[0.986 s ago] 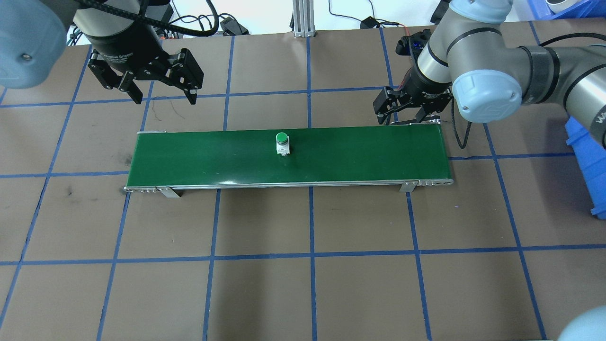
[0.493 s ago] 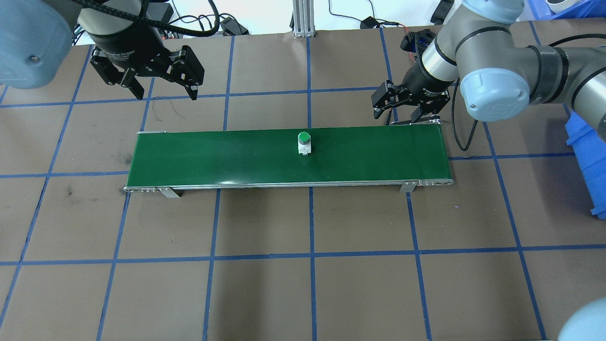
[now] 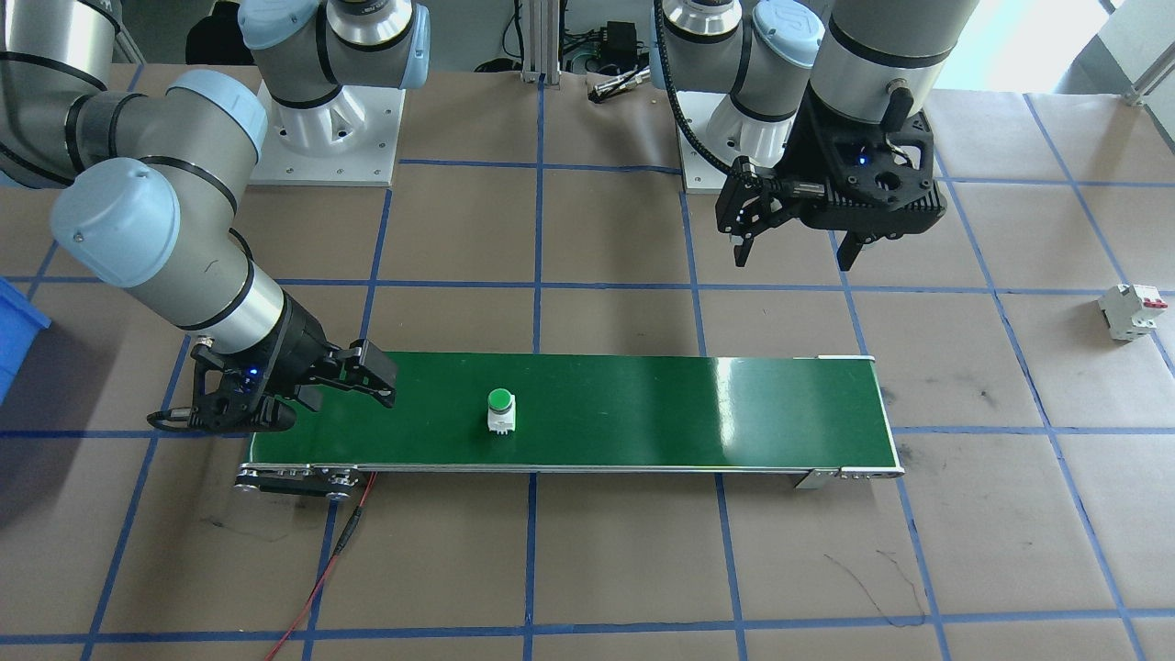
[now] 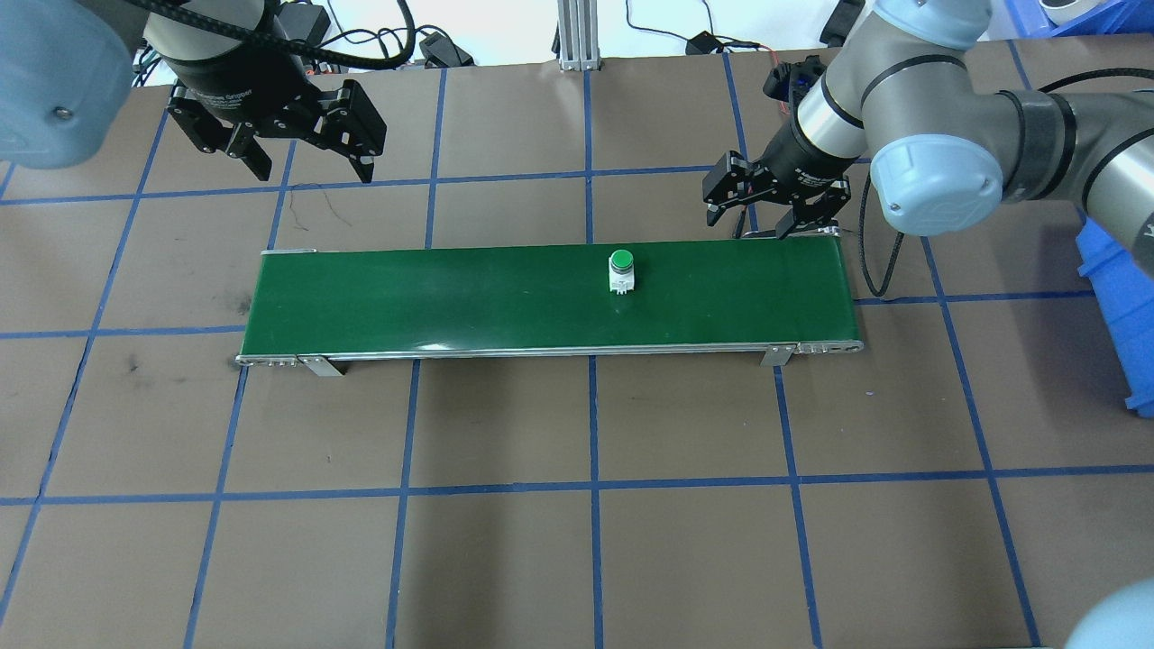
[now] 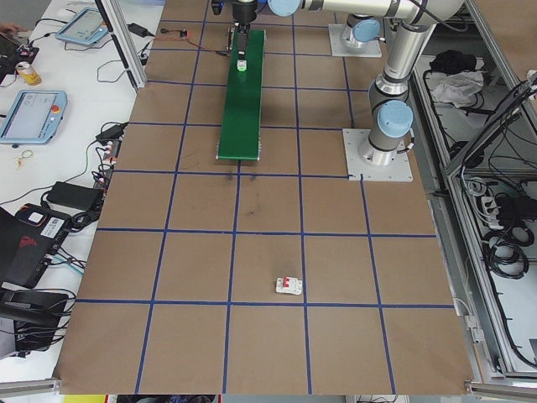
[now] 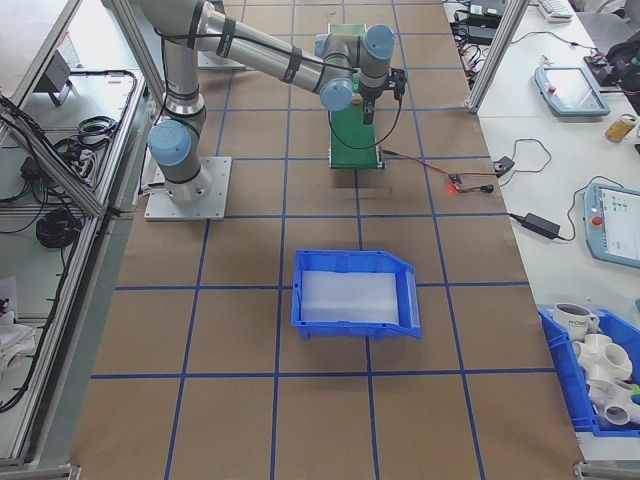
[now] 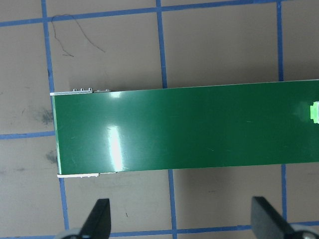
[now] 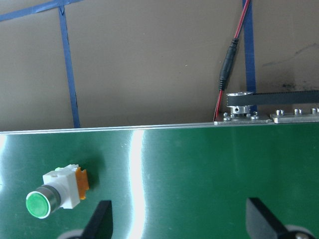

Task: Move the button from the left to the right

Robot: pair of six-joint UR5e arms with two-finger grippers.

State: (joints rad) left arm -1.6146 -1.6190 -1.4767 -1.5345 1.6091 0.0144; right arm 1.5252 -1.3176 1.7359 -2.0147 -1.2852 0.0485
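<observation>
**Button lying on the belt toward the left of the waiting right end effector**

The right end effector is hanging over the far edge of the green conveyor belt near its right end, its jaws standing spread and gripping nothing. The button is sitting upright on the belt, green cap up, a little right of the belt's middle and well apart from those jaws, toward the robot's left of them. In the right wrist view the button is showing at the lower left, its body running from the green cap to the orange base, slanting slightly against the belt's length; both fingertips are only partly showing at the bottom edge. The right arm is clearly the nearer one. The left end effector is hovering high above the belt's left part, jaws likewise wide and empty; its wrist view is cutting the button off at the right edge. Whether the belt is running cannot be told. In both side views the button is too small to judge
</observation>
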